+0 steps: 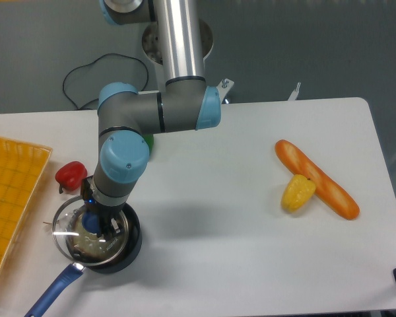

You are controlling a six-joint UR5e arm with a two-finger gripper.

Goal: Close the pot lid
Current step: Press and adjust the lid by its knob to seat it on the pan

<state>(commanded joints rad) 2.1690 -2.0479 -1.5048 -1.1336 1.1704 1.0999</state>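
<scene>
Arm bent down over pot (122, 254) | gripper (96, 226) clamped on lid (69, 228) knob | lid tilted on rim

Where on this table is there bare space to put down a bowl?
Widest bare patch: mid-table, between the pot and the bread with the corn. Also bare: the front right corner. The left is crowded: tray, red pepper, and the gripper at the lid.
</scene>
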